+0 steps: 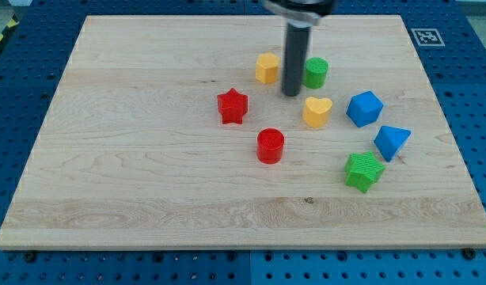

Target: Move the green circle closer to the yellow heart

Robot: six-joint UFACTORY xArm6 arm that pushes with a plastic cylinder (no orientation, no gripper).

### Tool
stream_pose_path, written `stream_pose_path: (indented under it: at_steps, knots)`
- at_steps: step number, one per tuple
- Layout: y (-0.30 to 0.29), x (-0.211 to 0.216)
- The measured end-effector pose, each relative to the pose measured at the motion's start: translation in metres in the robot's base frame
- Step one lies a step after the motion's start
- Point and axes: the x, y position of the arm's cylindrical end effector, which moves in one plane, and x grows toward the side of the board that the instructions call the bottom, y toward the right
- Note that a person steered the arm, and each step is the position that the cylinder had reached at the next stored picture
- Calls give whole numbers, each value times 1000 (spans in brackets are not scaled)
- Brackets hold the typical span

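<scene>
The green circle [316, 72] stands in the upper middle of the wooden board. The yellow heart [317, 112] lies just below it, a small gap apart. My tip [291, 94] rests on the board between the yellow hexagon [267, 68] and the green circle, just left of the circle and up-left of the heart. The rod rises from there to the view's top.
A red star [233, 106] and a red cylinder [270, 146] lie left of and below the heart. A blue cube [364, 108], a blue triangular block [392, 142] and a green star [363, 171] lie to the right. The board's edge [243, 247] borders a blue pegboard.
</scene>
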Motion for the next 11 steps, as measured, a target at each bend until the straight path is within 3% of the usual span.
stream_pose_path:
  at_steps: [2,3,4,6,11]
  knots:
    - [113,-3]
    - [120,-37]
    - [94,-63]
    - [23,-62]
    - [52,-18]
